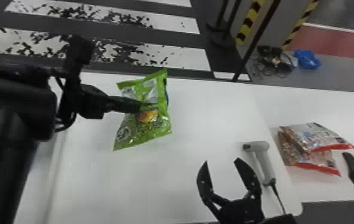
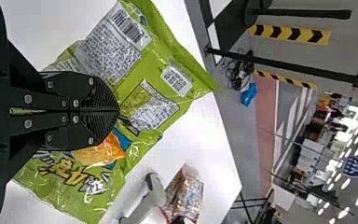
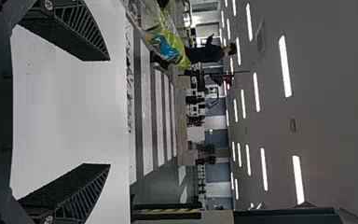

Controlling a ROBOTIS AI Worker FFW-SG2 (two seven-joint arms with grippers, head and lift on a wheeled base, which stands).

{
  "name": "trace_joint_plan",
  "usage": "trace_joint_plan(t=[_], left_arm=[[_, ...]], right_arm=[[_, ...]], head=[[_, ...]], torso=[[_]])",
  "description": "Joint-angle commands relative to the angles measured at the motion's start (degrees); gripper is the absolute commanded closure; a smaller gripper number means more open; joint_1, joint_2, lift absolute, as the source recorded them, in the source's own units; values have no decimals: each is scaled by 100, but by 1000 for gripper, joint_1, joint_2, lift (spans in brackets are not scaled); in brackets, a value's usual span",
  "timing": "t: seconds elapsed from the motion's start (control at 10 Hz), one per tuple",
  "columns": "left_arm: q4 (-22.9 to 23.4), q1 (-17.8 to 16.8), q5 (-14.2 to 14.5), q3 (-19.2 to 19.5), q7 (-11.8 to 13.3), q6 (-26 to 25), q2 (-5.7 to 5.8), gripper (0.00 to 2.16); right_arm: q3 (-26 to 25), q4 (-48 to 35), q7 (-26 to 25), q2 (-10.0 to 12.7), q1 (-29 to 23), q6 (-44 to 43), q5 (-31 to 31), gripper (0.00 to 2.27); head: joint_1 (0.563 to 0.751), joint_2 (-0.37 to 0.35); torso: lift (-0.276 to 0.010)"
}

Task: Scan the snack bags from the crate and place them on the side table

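Pinching the green bag [image 1: 152,128], the left gripper [image 2: 116,110] probably has scanning and placing left, the right gripper [image 1: 222,161] is wide, and two bags [image 1: 319,138] on the side counter [image 1: 327,108] seem finished.

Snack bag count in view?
3: green snack bag in the left end effector; red-edged upper bag overlapping the lower bag on the side table. More may hide underneath.

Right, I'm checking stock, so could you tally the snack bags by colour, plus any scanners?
Green snack bag: 1
Red-edged snack bags: 2
Scanner: 1
Total: 4
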State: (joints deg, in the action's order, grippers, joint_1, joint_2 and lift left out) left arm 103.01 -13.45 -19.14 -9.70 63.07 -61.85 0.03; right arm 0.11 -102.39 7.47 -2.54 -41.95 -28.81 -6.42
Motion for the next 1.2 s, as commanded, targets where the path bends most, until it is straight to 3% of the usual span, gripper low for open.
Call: trace_joint_plan(t=[0.0,0.2,0.3,0.5,0.6,0.7,0.8,0.9,1.0,1.1], left_arm=[[-44,229,33,-313,-305,1,-18,2138],[-167,405,156,-796,-797,36,-18,2138],[-308,466,218,-955,-920,124,-18,2138],[-598,580,649,-1095,-1254,476,-18,2132],[-624,686,824,-1157,-1394,774,-18,1831],[-607,818,939,-1148,-1702,1056,-18,947],[-580,844,965,-1113,-1772,1091,-18,-1],[-528,932,991,-1060,-1983,1126,-18,-1],[-440,1029,1238,-981,-2308,1355,-18,22],[-352,1108,1431,-770,-2370,1442,-18,29]], right_arm=[[7,0,0,8,-6,-23,0,63],[24,0,0,8,-23,-41,0,63],[50,0,0,8,-32,-93,0,63],[50,0,0,-1,-76,-181,0,63],[50,9,0,-1,-102,-252,0,63],[50,9,0,-1,-120,-252,-35,63],[50,0,0,-1,-138,-304,-35,63],[50,0,0,-1,-146,-304,-26,63],[50,-17,0,-1,-164,-304,-26,63],[50,-35,0,-1,-199,-322,-26,63]], head=[[695,-245],[695,-279],[695,-301],[695,-331],[695,-350],[695,-350],[695,-350],[695,-350],[695,-350],[695,-350]], torso=[[-94],[-94],[-94],[-94],[-94],[-94],[-94],[-94],[-94],[-94]])
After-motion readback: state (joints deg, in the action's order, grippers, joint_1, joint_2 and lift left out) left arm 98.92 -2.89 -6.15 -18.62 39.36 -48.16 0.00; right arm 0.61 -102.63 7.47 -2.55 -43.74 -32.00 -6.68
